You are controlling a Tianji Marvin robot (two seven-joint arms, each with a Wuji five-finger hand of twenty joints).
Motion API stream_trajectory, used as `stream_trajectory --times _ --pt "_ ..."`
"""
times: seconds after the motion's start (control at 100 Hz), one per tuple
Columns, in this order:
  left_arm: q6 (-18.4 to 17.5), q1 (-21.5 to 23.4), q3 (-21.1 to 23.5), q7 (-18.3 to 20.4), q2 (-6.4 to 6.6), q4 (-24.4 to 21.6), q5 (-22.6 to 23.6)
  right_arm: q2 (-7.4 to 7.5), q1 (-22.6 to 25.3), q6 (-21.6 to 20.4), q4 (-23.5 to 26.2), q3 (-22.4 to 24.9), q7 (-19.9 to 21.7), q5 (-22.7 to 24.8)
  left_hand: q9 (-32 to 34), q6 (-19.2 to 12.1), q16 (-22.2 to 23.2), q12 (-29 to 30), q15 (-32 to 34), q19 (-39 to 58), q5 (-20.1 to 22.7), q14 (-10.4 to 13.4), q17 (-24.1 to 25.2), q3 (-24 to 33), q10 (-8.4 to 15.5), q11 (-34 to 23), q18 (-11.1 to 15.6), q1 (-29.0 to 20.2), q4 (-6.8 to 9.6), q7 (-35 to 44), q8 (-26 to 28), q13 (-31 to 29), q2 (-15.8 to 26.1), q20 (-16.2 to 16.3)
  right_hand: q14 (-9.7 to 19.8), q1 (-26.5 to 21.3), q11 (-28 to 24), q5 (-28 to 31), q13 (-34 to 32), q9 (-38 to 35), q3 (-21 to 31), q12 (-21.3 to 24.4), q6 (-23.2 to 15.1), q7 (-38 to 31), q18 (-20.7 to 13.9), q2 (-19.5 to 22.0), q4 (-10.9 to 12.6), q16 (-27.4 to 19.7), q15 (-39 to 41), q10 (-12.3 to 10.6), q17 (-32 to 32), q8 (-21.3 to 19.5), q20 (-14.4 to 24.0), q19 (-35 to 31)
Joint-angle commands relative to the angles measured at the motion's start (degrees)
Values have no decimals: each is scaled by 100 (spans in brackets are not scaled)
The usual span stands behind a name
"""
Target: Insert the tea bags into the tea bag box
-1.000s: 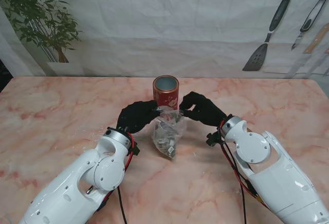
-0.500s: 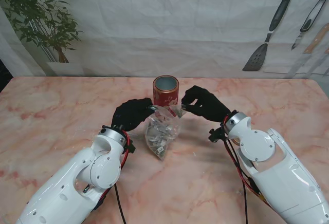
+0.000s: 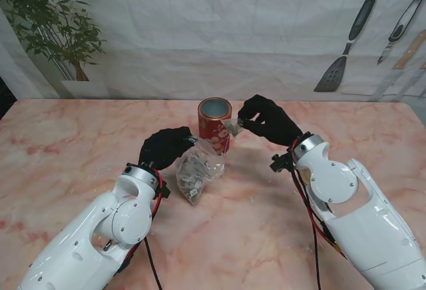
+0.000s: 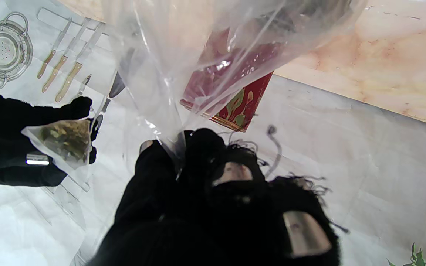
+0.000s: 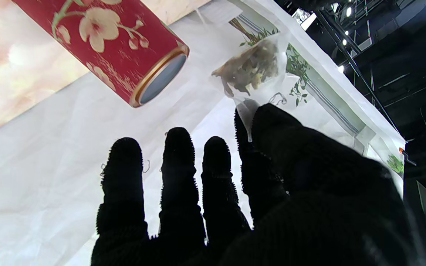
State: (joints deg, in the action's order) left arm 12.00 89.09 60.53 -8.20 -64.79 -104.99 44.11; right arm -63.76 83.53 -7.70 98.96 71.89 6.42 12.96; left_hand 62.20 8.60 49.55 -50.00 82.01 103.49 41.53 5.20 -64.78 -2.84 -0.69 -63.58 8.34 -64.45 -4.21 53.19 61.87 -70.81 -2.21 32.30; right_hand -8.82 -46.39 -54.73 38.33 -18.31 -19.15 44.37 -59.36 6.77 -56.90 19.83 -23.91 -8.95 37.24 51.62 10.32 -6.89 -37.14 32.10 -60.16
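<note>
Fingers of the right hand pinch one small tea bag by its edge between thumb and forefinger, the other three fingers held straight and slightly apart. The bag hangs just right of the red tea bag box, level with its open rim, not yet over the mouth. The left hand is closed on the neck of a clear plastic bag of further tea bags, which droops to the surface just near of the box and partly overlaps its front.

The step in hand looks like carrying a single bag to the box. The next move calls for shifting the right hand left until the tea bag sits over the opening, then parting thumb and forefinger, while the left hand holds the plastic bag clear of the rim.
</note>
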Motion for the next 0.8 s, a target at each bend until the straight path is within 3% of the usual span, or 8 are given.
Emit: stream_trajectory --times 0.0,0.79 --pt "2 30 21 63 8 -65 -6 -39 -91 13 96 15 3 31 217 1121 5 -110 511 1514 482 -470 90 87 -198 -613 1207 -347 182 895 293 -203 352 -64 -4 -207 -71 96 -60 -57 262 -86 -100 -93 67 68 177 73 119 -3 -24 -65 -1 17" --pt "-205 271 186 -36 11 -154 -13 -303 -1226 166 -899 -706 -487 -366 217 1125 7 -110 510 1514 488 -470 90 89 -198 -613 1207 -347 184 889 291 -203 347 -64 44 -178 -58 97 -231 -223 195 -248 -227 -64 -162 82 148 216 257 -90 -185 -18 30 -20"
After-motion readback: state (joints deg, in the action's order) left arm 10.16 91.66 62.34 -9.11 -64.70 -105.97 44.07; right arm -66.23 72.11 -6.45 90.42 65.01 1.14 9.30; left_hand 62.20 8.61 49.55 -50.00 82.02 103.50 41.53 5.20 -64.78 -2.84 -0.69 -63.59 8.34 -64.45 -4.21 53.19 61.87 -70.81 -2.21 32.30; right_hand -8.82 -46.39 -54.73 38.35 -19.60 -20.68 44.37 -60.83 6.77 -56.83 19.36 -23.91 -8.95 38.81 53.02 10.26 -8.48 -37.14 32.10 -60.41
